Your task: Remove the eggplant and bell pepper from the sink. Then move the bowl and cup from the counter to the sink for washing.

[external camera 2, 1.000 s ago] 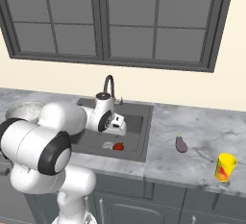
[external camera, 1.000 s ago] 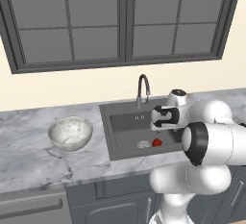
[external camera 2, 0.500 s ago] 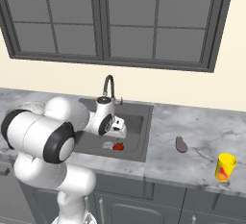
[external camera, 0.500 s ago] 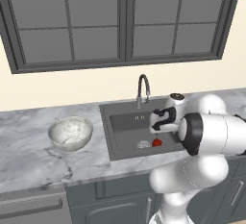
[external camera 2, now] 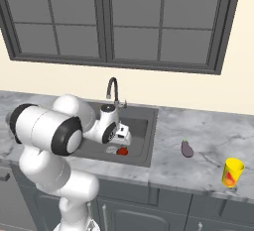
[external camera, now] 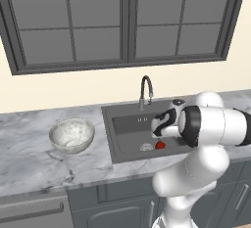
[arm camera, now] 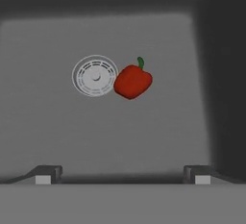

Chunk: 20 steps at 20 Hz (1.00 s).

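Observation:
The red bell pepper (arm camera: 133,81) lies on the floor of the dark sink (external camera: 127,124), right beside the round whitish drain (arm camera: 95,76). My gripper (arm camera: 122,175) hangs open above the basin with nothing between its fingertips (arm camera: 48,174); the pepper is ahead of it, a little way off. From the base views the gripper (external camera: 158,132) (external camera 2: 124,138) hovers just over the bell pepper (external camera: 160,145) (external camera 2: 122,151). The purple eggplant (external camera 2: 187,148) rests on the marble counter (external camera 2: 198,126) right of the sink (external camera 2: 146,131). The yellow cup (external camera 2: 232,172) stands near the counter's front right edge. The marbled bowl (external camera: 72,135) sits left of the sink.
A curved faucet (external camera: 145,90) (external camera 2: 113,89) rises behind the basin, close to my hand. A window wall backs the counter (external camera: 29,153). Dark cabinets run below the worktop.
The hand has swung a little leftward in the left base view and slightly lower, closer above the pepper. The jaws stay wide. Nothing else has moved.

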### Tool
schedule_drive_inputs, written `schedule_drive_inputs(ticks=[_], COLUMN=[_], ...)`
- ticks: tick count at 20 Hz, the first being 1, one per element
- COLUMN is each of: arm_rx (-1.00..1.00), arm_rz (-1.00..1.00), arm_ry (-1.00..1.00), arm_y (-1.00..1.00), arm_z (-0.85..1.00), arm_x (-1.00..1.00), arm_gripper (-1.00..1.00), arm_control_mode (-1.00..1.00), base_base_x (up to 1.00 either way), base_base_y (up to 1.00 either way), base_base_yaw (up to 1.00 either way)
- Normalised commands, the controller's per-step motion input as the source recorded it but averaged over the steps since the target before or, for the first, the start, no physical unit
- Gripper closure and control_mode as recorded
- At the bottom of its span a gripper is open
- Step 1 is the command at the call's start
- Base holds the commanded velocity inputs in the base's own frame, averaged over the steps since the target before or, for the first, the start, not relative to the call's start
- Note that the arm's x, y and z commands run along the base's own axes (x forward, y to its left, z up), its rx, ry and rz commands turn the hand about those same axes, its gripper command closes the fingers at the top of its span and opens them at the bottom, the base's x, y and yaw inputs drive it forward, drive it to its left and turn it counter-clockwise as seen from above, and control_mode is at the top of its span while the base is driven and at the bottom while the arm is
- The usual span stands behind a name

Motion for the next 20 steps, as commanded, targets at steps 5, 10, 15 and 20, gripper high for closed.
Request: schedule_drive_inputs(ticks=[5,10,15,20], arm_rx=[-0.02,-0.02,-0.01,-0.01], arm_rz=[0.0,0.0,0.0,0.0], arm_ry=[-0.01,-0.02,0.0,-0.01], arm_y=[0.0,0.0,0.0,0.0], arm_z=[-0.22,-0.22,-0.19,-0.19], arm_x=[0.07,0.09,0.03,0.02], arm_gripper=[-1.0,-1.0,-1.0,-1.0], arm_control_mode=[-1.0,-1.0,-1.0,-1.0], base_base_x=[0.0,0.0,0.0,0.0], base_base_y=[0.0,0.0,0.0,0.0], base_base_yaw=[0.0,0.0,0.0,0.0])
